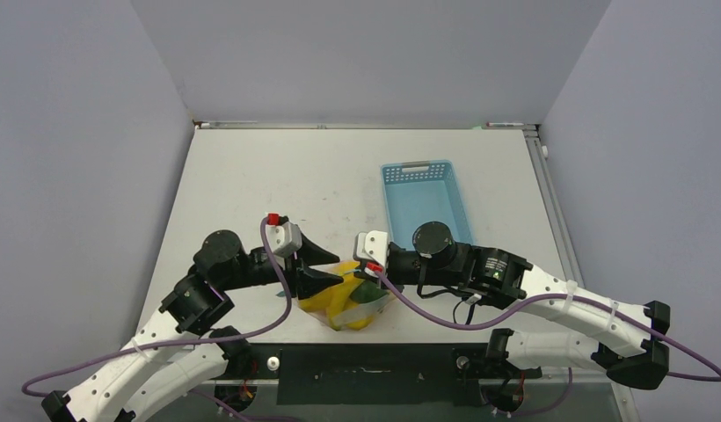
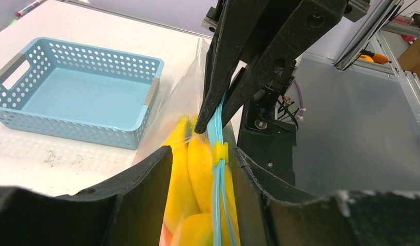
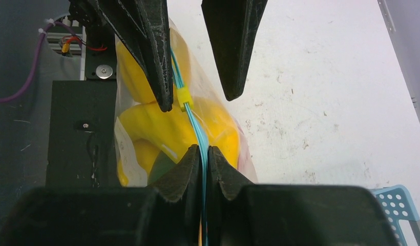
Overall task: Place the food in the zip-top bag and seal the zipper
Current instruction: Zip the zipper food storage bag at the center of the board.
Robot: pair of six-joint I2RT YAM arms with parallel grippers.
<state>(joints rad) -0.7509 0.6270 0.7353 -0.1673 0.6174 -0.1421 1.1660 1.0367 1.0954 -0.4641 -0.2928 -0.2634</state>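
The zip-top bag stands at the near table edge between both arms, holding the food: yellow pieces and a dark green one. Its light-blue zipper runs along the top and carries a small yellow slider. My right gripper is shut on the zipper strip. My left gripper is open and straddles the bag's top. The slider sits just inside its right finger, and the other finger is apart from the bag wall. The bag's bottom is hidden.
A light-blue perforated basket stands on the white table behind the right arm, with nothing in it. A black mounting plate lies along the table's near edge beneath the bag. Grey walls close in the sides and back.
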